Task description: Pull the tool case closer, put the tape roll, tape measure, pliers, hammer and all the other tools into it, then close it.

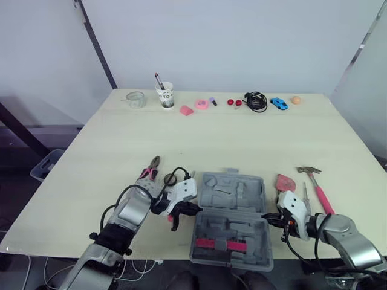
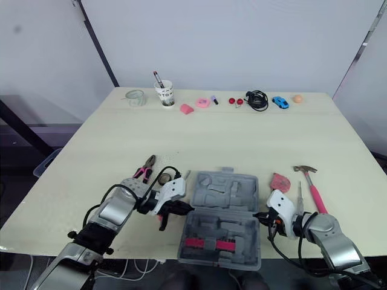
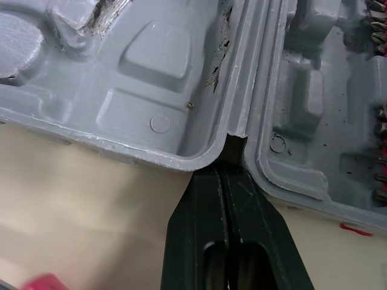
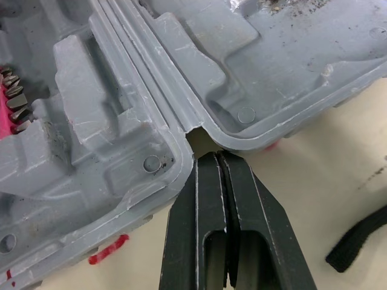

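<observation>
The open case (image 1: 233,217) lies at the near edge of the table (image 1: 242,145). My left gripper (image 3: 221,174) and right gripper (image 4: 216,158), each with fingers pressed together, point into the case's hinge notches from either side. The hammer (image 1: 319,187) lies to its right and the pliers (image 1: 151,168) to its left. The lettering on the far cup (image 1: 165,95) is too small to read.

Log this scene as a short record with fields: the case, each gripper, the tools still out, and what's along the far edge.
case: tool case open, lying flat near the front edge of the table; recesses look empty apart from a pink bit strip
left gripper: shut, tips at the hinge notch on the case's left side
right gripper: shut, tips at the hinge notch on its right side
tools out: pliers left of the case; hammer right of it
far edge: paper cup, black cable, blue toy car
</observation>
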Robot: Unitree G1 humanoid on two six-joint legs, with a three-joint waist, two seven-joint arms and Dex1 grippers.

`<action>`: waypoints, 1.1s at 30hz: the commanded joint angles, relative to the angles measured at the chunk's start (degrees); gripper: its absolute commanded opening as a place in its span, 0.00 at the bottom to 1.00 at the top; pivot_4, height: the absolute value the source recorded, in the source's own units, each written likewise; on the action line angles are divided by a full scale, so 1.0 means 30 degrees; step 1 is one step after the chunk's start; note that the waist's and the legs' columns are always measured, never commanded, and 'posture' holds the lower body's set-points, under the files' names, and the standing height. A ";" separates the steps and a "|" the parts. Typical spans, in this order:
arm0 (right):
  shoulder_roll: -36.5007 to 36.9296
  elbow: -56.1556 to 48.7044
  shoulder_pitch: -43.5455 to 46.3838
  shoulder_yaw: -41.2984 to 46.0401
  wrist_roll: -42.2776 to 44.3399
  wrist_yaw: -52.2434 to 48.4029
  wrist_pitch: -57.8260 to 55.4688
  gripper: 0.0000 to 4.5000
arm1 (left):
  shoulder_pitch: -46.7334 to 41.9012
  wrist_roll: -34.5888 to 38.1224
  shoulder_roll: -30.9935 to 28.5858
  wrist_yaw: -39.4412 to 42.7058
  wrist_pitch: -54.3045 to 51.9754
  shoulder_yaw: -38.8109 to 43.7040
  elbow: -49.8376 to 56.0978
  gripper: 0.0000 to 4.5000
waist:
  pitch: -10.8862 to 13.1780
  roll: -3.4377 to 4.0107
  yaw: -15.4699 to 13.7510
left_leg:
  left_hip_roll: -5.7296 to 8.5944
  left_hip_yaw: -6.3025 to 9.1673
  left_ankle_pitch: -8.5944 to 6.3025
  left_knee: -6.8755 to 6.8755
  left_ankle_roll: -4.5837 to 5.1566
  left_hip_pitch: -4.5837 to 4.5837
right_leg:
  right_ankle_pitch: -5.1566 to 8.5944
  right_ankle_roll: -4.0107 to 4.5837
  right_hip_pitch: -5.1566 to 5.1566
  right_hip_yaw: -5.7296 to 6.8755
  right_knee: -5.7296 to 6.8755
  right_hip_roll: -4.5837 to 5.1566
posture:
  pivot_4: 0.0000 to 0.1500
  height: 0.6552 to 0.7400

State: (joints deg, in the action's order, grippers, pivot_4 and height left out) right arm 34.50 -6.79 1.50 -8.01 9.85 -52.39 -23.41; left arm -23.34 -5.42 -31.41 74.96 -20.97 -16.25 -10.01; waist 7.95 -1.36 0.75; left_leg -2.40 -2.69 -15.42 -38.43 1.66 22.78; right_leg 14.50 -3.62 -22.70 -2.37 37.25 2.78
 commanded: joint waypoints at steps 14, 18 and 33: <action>-0.0392 -0.0783 0.0272 -0.0364 0.0592 -0.0499 0.0348 0.00 | 0.1861 0.1773 -0.1365 -0.0262 -0.2343 -0.0758 0.2501 0.01 | -0.0002 0.0004 0.0009 | -0.0005 -0.0005 0.0000 0.0000 0.0000 -0.0009 | 0.0002 0.0003 0.0000 -0.0005 0.0007 0.0000 | 1.00 1.00; -0.0217 -0.1003 0.0092 -0.0349 0.0808 -0.0791 -0.0006 0.00 | 0.2190 0.1905 -0.1771 -0.0089 -0.2590 -0.1190 0.3017 0.01 | -0.0002 0.0004 -0.0010 | -0.0005 -0.0002 0.0000 0.0002 -0.0001 -0.0009 | 0.0003 0.0004 0.0000 -0.0004 0.0007 0.0000 | 1.00 1.00; 0.0554 -0.1790 -0.0558 -0.0093 0.1391 -0.1031 -0.1003 0.00 | 0.2205 0.1972 -0.1996 -0.0242 -0.2449 -0.2119 0.3475 0.01 | -0.0008 0.0013 -0.0052 | -0.0003 -0.0006 0.0000 0.0001 0.0000 -0.0009 | 0.0003 0.0003 0.0001 -0.0007 0.0002 0.0003 | 1.00 1.00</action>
State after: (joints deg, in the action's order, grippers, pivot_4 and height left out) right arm 35.73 -9.43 0.20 -8.99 12.36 -54.74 -26.25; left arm -17.80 0.22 -37.49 73.61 -28.20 -19.57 -0.45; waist 7.93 -1.32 0.60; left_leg -2.40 -2.71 -15.42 -38.43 1.66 22.75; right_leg 14.51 -3.61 -22.69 -2.39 37.25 2.79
